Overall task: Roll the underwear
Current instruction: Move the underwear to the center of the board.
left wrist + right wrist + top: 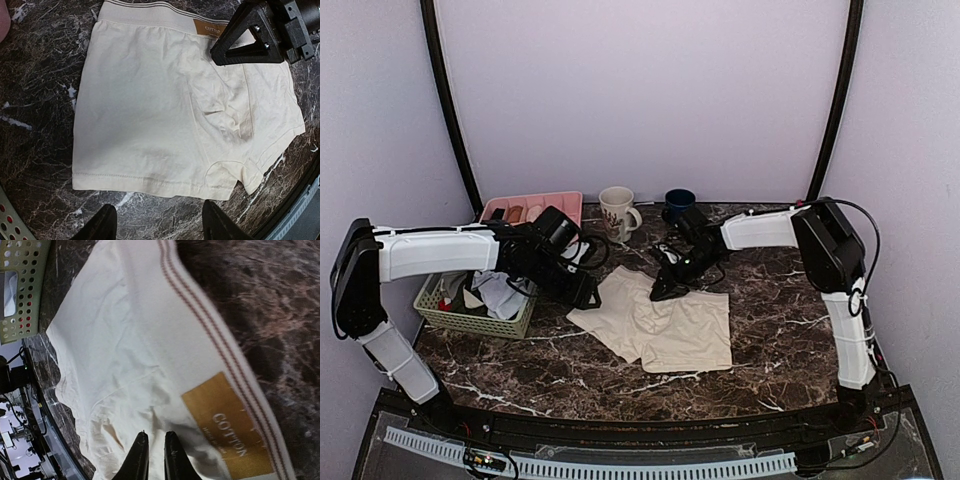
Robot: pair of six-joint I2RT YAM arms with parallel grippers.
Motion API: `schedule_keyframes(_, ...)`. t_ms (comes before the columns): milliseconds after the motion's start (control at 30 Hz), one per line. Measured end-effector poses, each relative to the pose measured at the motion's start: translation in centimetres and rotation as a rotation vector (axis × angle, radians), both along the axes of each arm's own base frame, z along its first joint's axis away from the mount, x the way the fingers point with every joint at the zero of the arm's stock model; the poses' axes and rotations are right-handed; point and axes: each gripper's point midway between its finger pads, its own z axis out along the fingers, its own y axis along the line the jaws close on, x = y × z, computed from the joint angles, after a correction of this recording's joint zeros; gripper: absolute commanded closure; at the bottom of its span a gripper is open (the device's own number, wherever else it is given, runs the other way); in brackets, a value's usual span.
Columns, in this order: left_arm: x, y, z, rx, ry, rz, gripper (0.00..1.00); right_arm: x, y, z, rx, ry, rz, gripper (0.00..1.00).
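Observation:
The cream-beige underwear [660, 320] lies flat on the dark marble table, waistband toward the back. Its brown label [210, 28] shows in both wrist views, as does the fabric [160, 110] [125, 340]. My left gripper [588, 295] is open and empty, its fingertips [157, 212] over bare marble just off the garment's side hem. My right gripper [665, 290] is nearly closed, its tip [155, 437] resting on the fabric just below the waistband, beside the label [230, 425]. It also shows in the left wrist view [240, 45].
A green perforated basket [470, 315] holding white and grey cloths stands at the left. A pink tray [530, 208], a patterned mug [617, 212] and a dark blue cup [679, 203] stand along the back edge. The table's front edge lies near the garment's leg end.

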Motion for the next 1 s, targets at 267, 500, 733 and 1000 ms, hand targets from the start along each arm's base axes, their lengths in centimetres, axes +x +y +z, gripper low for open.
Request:
schedule_keyframes(267,0.1,0.0,0.1,0.003,-0.005,0.002,0.39,4.9,-8.2,-1.2,-0.046,0.006,-0.257,0.89)
schedule_keyframes(500,0.8,-0.3,1.0,-0.006,-0.035,-0.006,0.39,6.0,-17.1,2.0,-0.067,-0.024,-0.456,0.81)
schedule_keyframes(733,1.5,-0.9,1.1,-0.009,-0.051,-0.026,0.39,0.1,-14.2,8.8,0.036,-0.128,-0.315,0.85)
schedule_keyframes(1000,1.6,-0.9,0.7,-0.007,-0.042,-0.032,0.39,-9.8,-12.9,1.9,-0.113,0.077,-0.143,0.87)
